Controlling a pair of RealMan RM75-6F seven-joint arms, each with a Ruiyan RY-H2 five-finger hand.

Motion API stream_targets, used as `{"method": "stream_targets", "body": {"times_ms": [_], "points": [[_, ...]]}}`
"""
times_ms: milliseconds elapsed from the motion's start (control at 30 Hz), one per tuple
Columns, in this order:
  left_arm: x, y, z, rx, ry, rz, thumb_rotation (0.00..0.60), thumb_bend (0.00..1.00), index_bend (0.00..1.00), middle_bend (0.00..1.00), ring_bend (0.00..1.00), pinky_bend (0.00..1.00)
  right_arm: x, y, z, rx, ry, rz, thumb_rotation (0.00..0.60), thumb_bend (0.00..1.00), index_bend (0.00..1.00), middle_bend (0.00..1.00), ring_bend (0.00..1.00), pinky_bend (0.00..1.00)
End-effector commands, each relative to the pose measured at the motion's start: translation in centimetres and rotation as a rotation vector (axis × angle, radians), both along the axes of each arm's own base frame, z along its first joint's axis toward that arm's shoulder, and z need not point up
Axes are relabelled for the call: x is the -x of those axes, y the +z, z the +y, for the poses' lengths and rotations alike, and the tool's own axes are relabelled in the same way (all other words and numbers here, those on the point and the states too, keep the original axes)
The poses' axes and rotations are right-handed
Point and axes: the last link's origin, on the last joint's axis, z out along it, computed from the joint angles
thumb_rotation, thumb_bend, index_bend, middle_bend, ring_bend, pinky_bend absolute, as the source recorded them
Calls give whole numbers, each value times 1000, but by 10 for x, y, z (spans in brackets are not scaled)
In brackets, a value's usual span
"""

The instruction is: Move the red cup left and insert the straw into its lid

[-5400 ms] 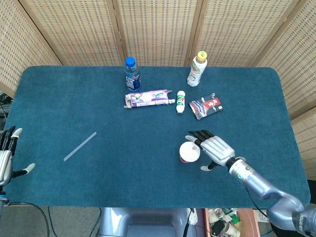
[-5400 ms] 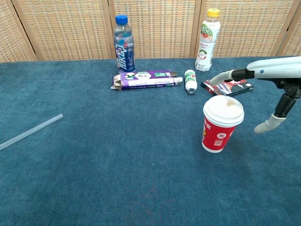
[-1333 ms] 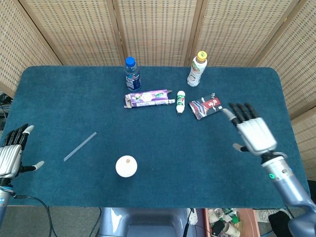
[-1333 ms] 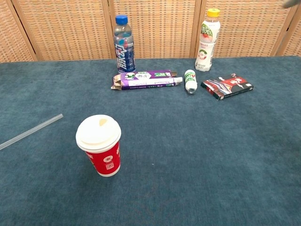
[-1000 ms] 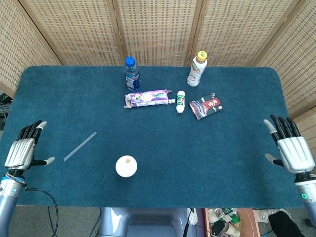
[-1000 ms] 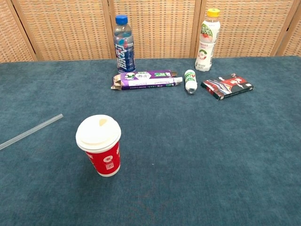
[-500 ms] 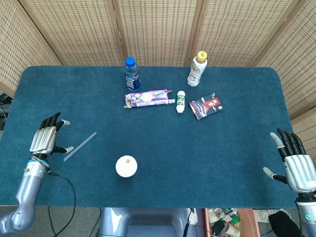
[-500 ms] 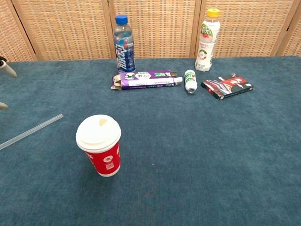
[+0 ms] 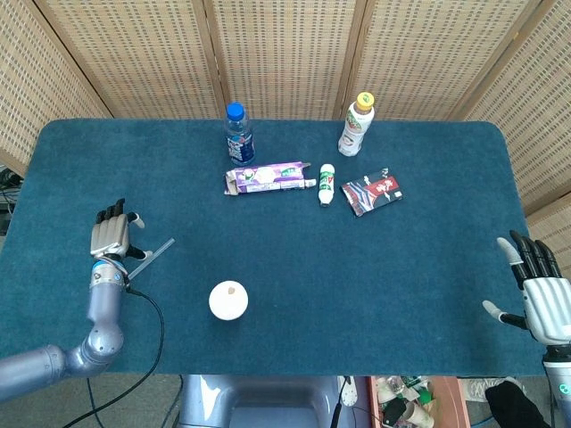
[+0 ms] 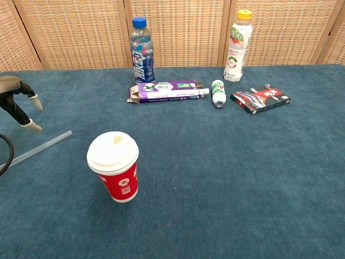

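Red cup [image 10: 119, 184], white lid [image 10: 112, 151] — teal table [image 10: 226, 172].

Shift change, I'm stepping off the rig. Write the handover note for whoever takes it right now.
Left hand: over the straw, fingers apart, holding nothing; contact with the straw can't be judged.
Right hand: open, parked off the table's right edge.
Red cup: upright, lid on, on the near left part of the table, right of the straw.
Done: the cup stands at the left.
Left: grip the straw, lift it, push it into the lid opening.
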Motion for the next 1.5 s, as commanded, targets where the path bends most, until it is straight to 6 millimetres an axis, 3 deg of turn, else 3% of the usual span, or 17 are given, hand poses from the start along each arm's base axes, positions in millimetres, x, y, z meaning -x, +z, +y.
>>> {"method": "stream_targets", "body": {"times_ms": [33, 333, 867, 1133, 1500], "points": [[-2, -16, 11, 15, 35, 2, 600, 183, 423, 0, 0, 0, 1, 0, 0, -4, -1, -2, 600, 0, 0, 0, 0, 0], [1, -43, 15, 65, 74, 18, 600, 183, 444, 0, 0, 0, 0, 0, 0, -8, 0, -8, 600, 0, 0, 0, 0, 0], [-11, -65, 13, 133, 49, -24, 600, 184, 447, 0, 0, 0, -1, 0, 1, -13, 10, -18, 600, 0, 0, 0, 0, 0], [-31, -60, -6, 179, -25, -71, 600, 184, 447, 0, 0, 0, -2, -2, 1, -20, 13, -17, 600, 0, 0, 0, 0, 0], [-43, -56, -25, 274, -47, -90, 600, 184, 447, 0, 0, 0, -2, -1, 1, -20, 10, -22, 600, 0, 0, 0, 0, 0]]}}
